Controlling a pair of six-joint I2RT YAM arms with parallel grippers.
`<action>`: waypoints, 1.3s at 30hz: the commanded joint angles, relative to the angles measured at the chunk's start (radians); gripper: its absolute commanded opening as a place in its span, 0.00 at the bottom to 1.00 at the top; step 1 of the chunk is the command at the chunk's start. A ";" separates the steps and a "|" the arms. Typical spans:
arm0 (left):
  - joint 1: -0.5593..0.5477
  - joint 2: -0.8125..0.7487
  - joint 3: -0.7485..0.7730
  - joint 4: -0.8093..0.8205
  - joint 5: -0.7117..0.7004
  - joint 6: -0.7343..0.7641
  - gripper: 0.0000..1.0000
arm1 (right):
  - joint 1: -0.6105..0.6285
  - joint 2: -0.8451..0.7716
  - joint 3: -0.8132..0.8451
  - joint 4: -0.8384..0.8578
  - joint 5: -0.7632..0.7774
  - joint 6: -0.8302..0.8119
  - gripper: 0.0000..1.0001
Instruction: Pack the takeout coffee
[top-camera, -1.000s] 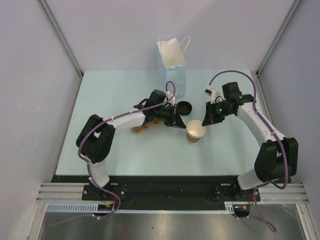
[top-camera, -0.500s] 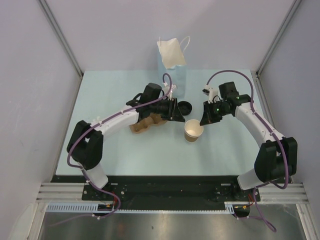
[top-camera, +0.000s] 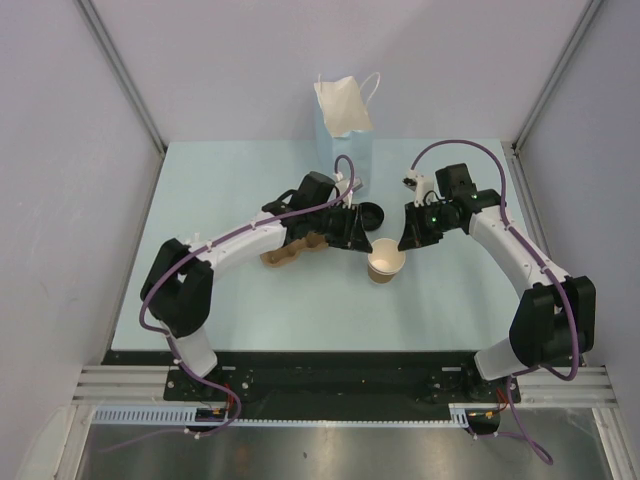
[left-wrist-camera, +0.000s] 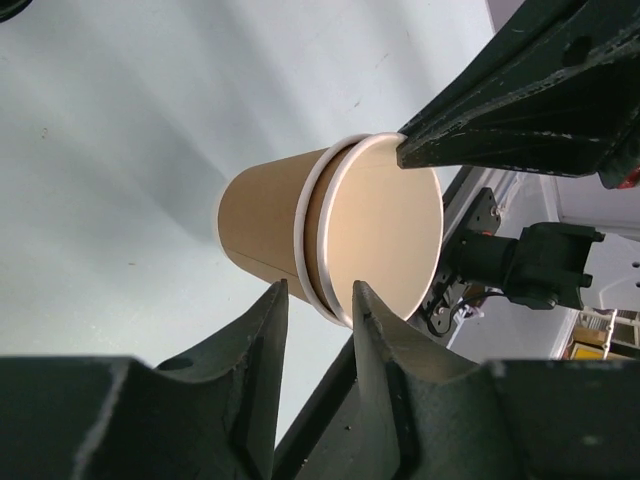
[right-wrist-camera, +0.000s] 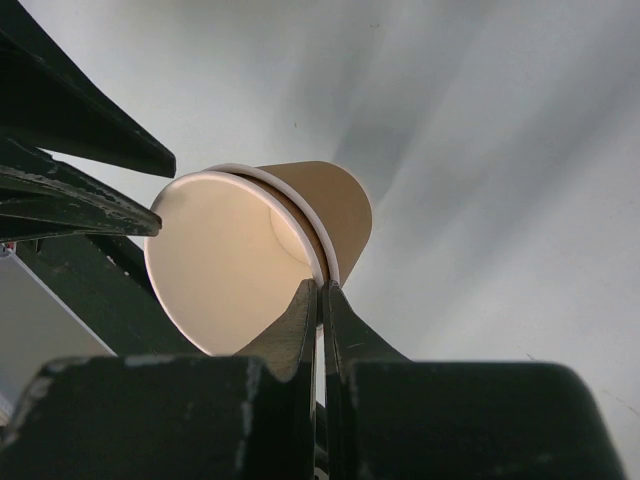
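The tan paper cup (top-camera: 386, 263) stands open on the table, cream inside, and shows two white rims, one nested in the other (left-wrist-camera: 270, 215) (right-wrist-camera: 230, 260). Its black lid (top-camera: 369, 214) lies on the table just behind it. My right gripper (top-camera: 405, 243) (right-wrist-camera: 322, 288) is shut on the cup's right rim. My left gripper (top-camera: 362, 240) (left-wrist-camera: 318, 290) is open, with its fingertips straddling the cup's left rim without gripping it. The light-blue paper bag (top-camera: 345, 140) stands at the back centre.
The brown moulded-pulp carrier (top-camera: 285, 252) lies on the table under my left forearm. White walls close in the table (top-camera: 200, 290) on the left, back and right. The right gripper's fingers (left-wrist-camera: 520, 110) show across the cup in the left wrist view.
My left gripper has stayed by the cup and has its tips at the left rim. The right gripper has stayed on the rim and the cup has shifted slightly left.
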 joint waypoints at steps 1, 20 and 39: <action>-0.021 0.011 0.062 -0.001 -0.020 0.029 0.34 | 0.008 -0.040 0.002 0.018 0.009 0.003 0.00; 0.039 0.038 0.035 0.085 0.139 -0.088 0.00 | -0.006 -0.115 -0.014 0.038 -0.020 -0.075 0.99; 0.099 0.054 -0.128 0.534 0.513 -0.321 0.00 | -0.061 -0.543 -0.366 0.074 -0.298 -0.670 1.00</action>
